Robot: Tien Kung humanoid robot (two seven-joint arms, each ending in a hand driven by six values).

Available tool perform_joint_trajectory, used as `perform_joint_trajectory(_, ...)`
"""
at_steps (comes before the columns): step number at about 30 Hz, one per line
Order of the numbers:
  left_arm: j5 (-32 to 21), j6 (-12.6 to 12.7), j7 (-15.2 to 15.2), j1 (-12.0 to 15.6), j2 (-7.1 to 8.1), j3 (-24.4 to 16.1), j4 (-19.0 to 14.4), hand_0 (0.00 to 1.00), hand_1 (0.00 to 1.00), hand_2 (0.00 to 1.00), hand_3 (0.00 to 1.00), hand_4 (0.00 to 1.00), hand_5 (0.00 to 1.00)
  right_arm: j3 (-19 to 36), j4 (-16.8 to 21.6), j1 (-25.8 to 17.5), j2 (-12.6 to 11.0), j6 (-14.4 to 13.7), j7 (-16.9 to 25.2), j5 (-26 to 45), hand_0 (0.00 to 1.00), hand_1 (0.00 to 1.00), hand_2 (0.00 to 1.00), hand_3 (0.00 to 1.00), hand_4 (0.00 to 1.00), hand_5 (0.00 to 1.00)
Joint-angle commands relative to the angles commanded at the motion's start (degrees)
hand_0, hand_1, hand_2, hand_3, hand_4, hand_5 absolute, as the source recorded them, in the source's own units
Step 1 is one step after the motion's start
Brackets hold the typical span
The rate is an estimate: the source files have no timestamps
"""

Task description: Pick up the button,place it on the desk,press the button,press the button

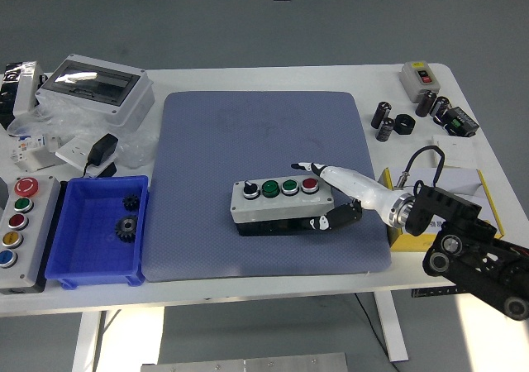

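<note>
A grey button box (277,207) with a black selector, two green buttons and a red button (310,184) sits near the middle of the blue-grey mat (248,132), its right end a little raised. My right hand (321,197) comes in from the lower right and is shut on the box's right end. White fingers (331,174) lie over the top by the red button, and the dark thumb (337,219) is pressed against the front side. The left arm does not show.
A blue bin (66,248) with two gears stands at the left, beside a second button panel (21,223). A grey enclosure (95,87) and bags lie at the back left. Capacitors (388,124), a small switch box (420,76) and a yellow-edged box (463,194) are on the right.
</note>
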Motion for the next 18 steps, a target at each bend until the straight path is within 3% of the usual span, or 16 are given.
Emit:
perform_joint_trajectory(13,0.9,-0.1,0.1,-0.1,0.12,0.0,0.0,0.631,0.580,0.515,0.602,0.667,0.215,0.2,-1.7,-0.5,1.4,-1.5,0.2,1.9,0.998,0.998,0.998,0.998,0.945,0.200)
perform_joint_trajectory(14,0.9,-0.1,0.2,-0.1,0.14,0.0,0.0,0.633,0.580,0.514,0.604,0.667,0.205,0.4,-1.5,-0.6,1.3,-1.3,0.2,2.3,0.998,0.998,0.998,0.998,0.998,0.343)
perform_joint_trajectory(18,0.8,-0.2,0.2,-0.1,0.18,0.1,0.0,0.633,0.580,0.514,0.604,0.667,0.205,1.6,-0.5,-0.9,1.0,0.2,0.1,4.7,0.998,0.998,0.998,0.998,0.998,0.343)
